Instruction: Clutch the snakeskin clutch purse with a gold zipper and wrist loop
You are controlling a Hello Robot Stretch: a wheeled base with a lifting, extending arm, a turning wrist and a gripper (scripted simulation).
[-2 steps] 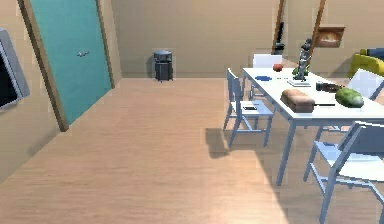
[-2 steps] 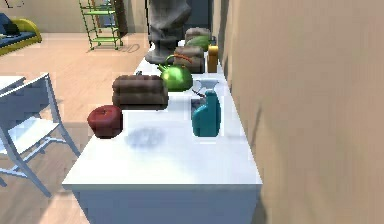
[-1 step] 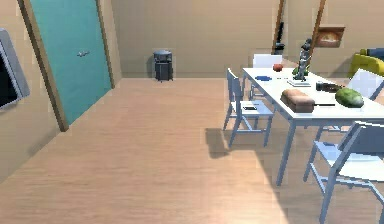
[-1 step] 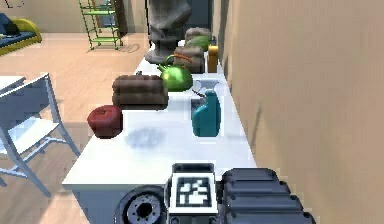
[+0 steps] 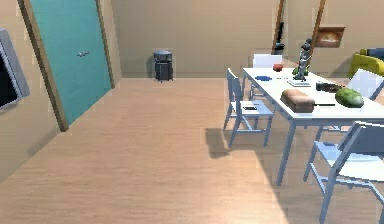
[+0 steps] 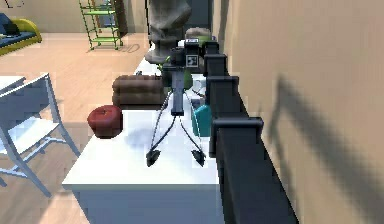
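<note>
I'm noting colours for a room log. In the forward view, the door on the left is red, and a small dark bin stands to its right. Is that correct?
Not quite. The forward view shows that the door is teal, not red. The rest holds: it is on the left of that view, and the small dark bin stands to its right.

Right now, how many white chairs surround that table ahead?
4 white chairs: one left of the white table, one behind its far end, one at the right edge, one nearest us. Others may be hidden.
</note>
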